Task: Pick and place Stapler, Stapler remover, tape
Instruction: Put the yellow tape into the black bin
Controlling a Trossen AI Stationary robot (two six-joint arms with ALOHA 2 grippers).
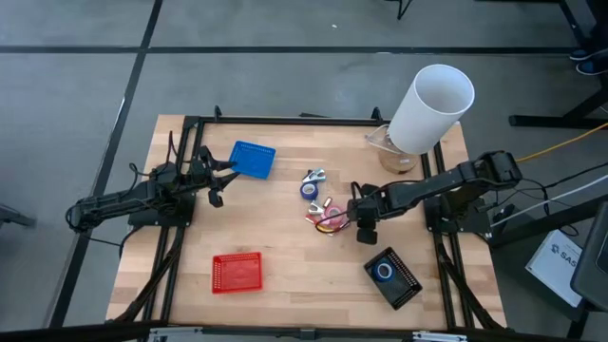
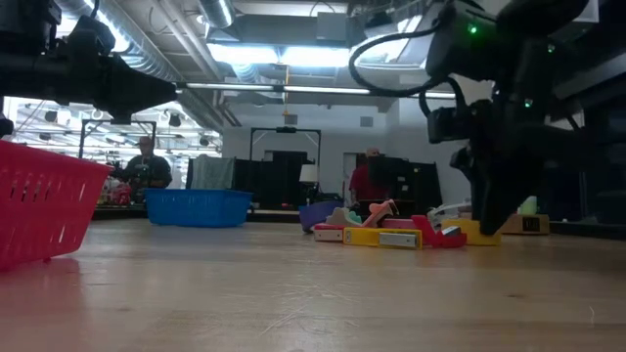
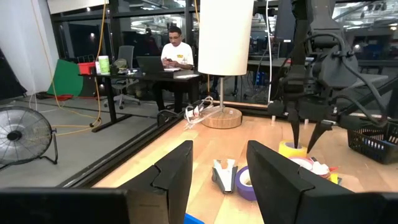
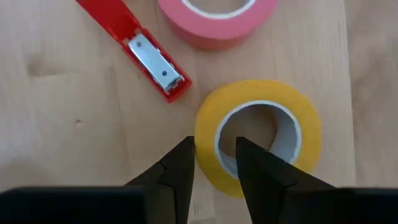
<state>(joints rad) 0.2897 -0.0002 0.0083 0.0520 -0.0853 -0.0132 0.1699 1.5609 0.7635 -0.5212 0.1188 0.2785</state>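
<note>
Obstacles beside yellow tape (image 4: 258, 137): red stapler (image 4: 134, 46) and pink tape (image 4: 217, 18) close by; bare table (image 4: 56, 124) on one flank

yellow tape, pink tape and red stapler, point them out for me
yellow tape (image 4: 298, 124): right wrist view, on its outer band.
pink tape (image 4: 214, 28): right wrist view, on its side wall.
red stapler (image 4: 118, 28): right wrist view, on its red body.

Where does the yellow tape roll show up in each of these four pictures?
High view: too small to pick out in the pile beside the right end effector.
Low view: yellow tape, right of centre, partly behind that end effector.
Left wrist view: under the far end effector.
Right wrist view: centre, its wall between the fingers.
Shared landmark: red stapler.
</note>
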